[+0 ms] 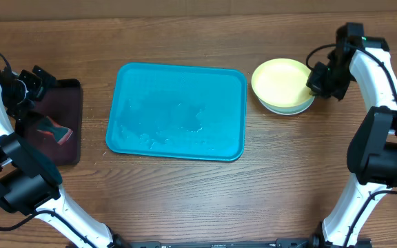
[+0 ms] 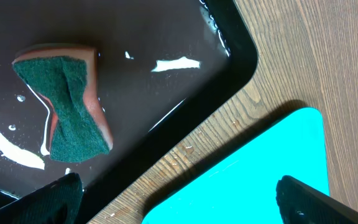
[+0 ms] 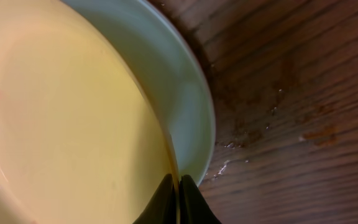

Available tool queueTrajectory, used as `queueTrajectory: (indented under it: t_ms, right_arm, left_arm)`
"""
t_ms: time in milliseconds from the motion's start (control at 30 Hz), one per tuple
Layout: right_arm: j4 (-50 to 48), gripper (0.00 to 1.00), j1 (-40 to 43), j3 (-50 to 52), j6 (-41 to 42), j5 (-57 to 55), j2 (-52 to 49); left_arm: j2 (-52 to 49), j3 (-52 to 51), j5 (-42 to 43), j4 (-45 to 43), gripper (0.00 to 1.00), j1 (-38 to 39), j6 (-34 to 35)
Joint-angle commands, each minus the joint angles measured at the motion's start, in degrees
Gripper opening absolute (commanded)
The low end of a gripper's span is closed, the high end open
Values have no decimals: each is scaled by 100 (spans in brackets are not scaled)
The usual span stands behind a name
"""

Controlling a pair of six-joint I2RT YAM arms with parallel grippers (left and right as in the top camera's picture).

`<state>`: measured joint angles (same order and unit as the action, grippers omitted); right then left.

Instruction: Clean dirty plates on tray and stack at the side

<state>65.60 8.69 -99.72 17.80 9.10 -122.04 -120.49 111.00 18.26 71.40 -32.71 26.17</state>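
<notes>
The turquoise tray [image 1: 178, 110] lies wet and without plates in the middle of the table; its corner shows in the left wrist view [image 2: 253, 180]. The plates stand stacked to its right: the yellow-green plate [image 1: 278, 81] on top of the light blue plate [image 1: 288, 109]. My right gripper [image 1: 316, 81] is shut on the yellow-green plate's right rim [image 3: 104, 124], over the light blue plate [image 3: 185, 106]. The white plate is hidden. My left gripper [image 2: 176, 199] is open and empty over the dark tray.
A dark maroon tray [image 1: 64, 124] at the left holds a green-and-pink sponge [image 1: 52, 129], also in the left wrist view [image 2: 67, 106], with water drops. Wet marks lie on the wood [image 3: 272, 118] beside the plate stack.
</notes>
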Motion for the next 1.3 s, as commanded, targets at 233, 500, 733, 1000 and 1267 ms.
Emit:
queueTrajectory:
  t_ms: [233,500,733,1000,1267]
  right_arm:
    - [-225,31,94,105,22,-46,116]
    - [160,77,92,103,2,409,116]
    - [286,68,-35,101,-315,1528,133]
    - [256,67,-1051,98,-765,1711,236]
    - [-505,77,-2490,98,-595,1307,236]
  left_arm:
    - [90,87,61,15,100,15,-90]
    - [90,85,61,22,100,15,-90]
    - [90,85,63,46,100,15,-90]
    - [90,85,57,48,100,15,-90]
    - [90,85,-90,35,100,15,-87]
